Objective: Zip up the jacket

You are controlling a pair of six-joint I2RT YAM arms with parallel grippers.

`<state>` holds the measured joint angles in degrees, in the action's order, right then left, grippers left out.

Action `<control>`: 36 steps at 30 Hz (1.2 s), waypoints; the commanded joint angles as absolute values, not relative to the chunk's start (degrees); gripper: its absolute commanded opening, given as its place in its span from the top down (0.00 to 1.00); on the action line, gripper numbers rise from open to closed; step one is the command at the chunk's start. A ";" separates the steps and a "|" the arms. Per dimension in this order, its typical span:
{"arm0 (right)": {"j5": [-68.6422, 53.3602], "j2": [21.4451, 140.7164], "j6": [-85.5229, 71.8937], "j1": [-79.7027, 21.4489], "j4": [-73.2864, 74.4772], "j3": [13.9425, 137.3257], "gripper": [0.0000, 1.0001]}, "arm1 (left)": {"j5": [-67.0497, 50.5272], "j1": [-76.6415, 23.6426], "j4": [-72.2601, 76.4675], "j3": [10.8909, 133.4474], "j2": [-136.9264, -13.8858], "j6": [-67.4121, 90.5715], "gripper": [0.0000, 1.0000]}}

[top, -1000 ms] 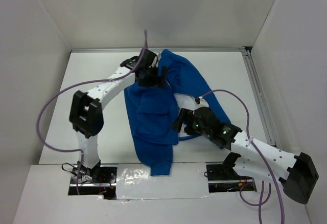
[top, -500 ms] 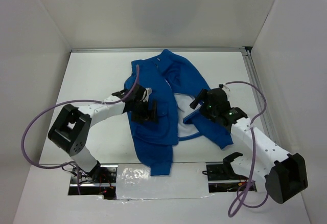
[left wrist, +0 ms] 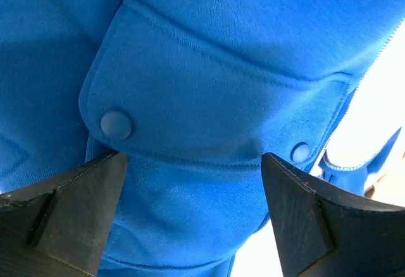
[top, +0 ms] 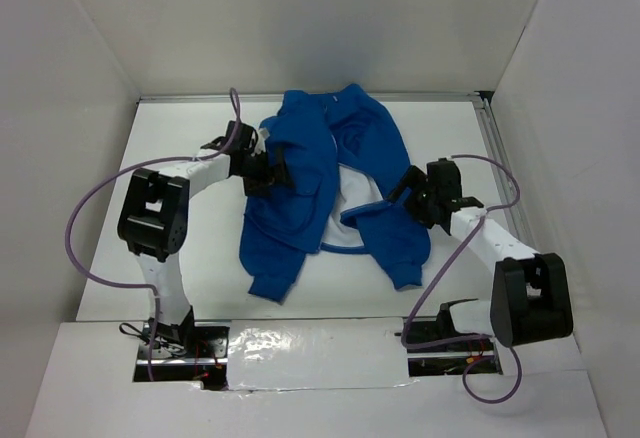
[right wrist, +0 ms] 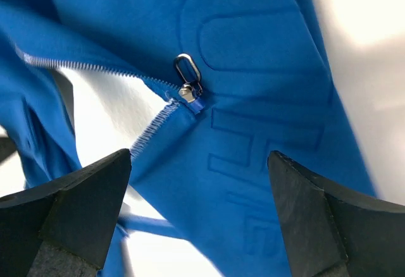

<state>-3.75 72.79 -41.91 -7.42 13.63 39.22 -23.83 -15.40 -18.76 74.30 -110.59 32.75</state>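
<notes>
Well, from the overhead camera you see the bright royal-blue soft fabric jacket [top: 365, 143] lying spread on the white table [top: 180, 138]. Its front is unzipped, and the pale lining [top: 350, 198] shows in the gap. Your left gripper [top: 272, 170] sits over the front panel on its own side, jaws spread wide and holding nothing. Your right gripper [top: 405, 186] is at the other panel's edge, just beside the pale opening, and it too is spread and empty.

On the left wrist camera, the dark fingers [left wrist: 69, 207] stand well apart with blue cloth between and beyond them. Just ahead lies a pocket flap [left wrist: 209, 100] with a round covered snap [left wrist: 116, 124] near one fingertip. A second snap [left wrist: 301, 152] sits near the other.

On the right wrist camera, the wide-set black fingers [right wrist: 69, 214] frame a small silver zipper slider [right wrist: 188, 91] ahead of the gap. Two rows of white zipper teeth [right wrist: 63, 63] part from it, and raised lettering [right wrist: 266, 135] is pressed into the cloth beside it.
</notes>
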 commanded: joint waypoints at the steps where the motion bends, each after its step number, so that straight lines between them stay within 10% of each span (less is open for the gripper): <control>1: -9.57 75.05 -36.39 -7.21 4.93 38.67 0.05 | -23.90 -14.85 -17.67 75.77 -109.44 28.92 0.01; 18: -11.60 92.27 -32.34 -10.98 2.81 49.74 0.14 | -24.08 -15.03 -18.19 56.43 -77.96 32.08 0.01; 28: -5.73 90.63 -29.45 -13.09 10.44 55.28 1.00 | -25.58 -14.06 -18.10 53.44 -76.91 31.64 0.01; 36: 28.52 69.73 -30.93 -22.82 39.25 62.20 1.00 | -25.22 -13.19 -18.89 51.24 -73.22 32.52 0.01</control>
